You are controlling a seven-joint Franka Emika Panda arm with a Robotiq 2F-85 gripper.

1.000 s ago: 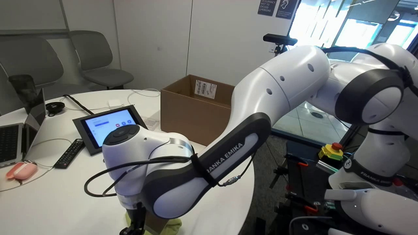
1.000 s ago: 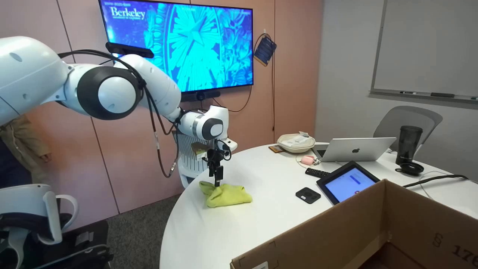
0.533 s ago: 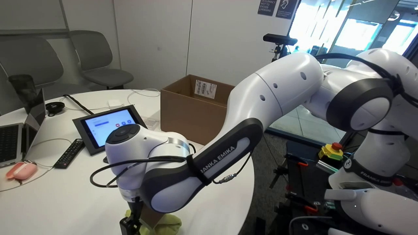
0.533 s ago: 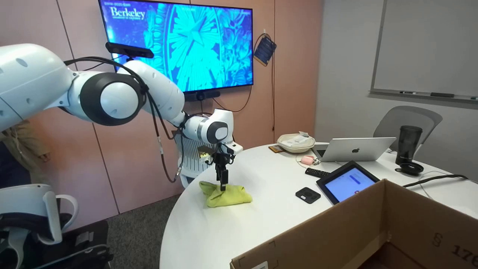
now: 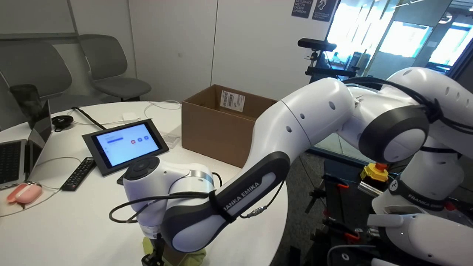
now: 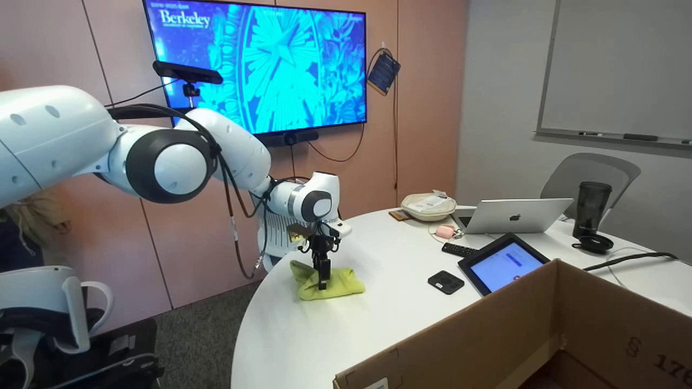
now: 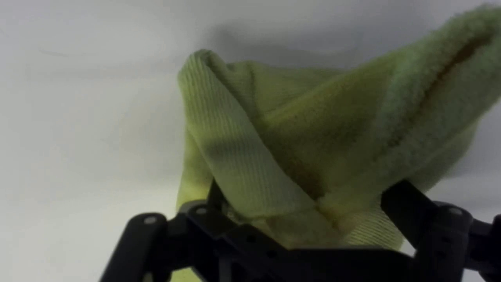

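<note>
A yellow-green cloth (image 6: 346, 282) lies crumpled near the edge of the white round table (image 6: 281, 335). My gripper (image 6: 323, 283) points down over the cloth, its tips low against it. In the wrist view the gripper (image 7: 305, 197) is open, with the jaws wide apart and folds of the cloth (image 7: 250, 172) between them. The left finger is partly hidden behind a fold; the right finger (image 7: 405, 207) lies at the cloth's other side. In an exterior view the arm hides much of the cloth (image 5: 195, 257), and the gripper's tips are cut off by the lower edge.
An open cardboard box (image 5: 218, 133) stands on the table. A tablet (image 5: 127, 144), a remote (image 5: 78, 173), a black puck-like device (image 6: 446, 282), a laptop (image 6: 519, 216), a pink case (image 6: 445, 232), a dark cup (image 6: 591, 208) and a bowl (image 6: 428, 207) also lie there.
My gripper has moved slightly right in an exterior view and then come down onto the cloth. The arm has lowered with it. The cloth has barely shifted.
</note>
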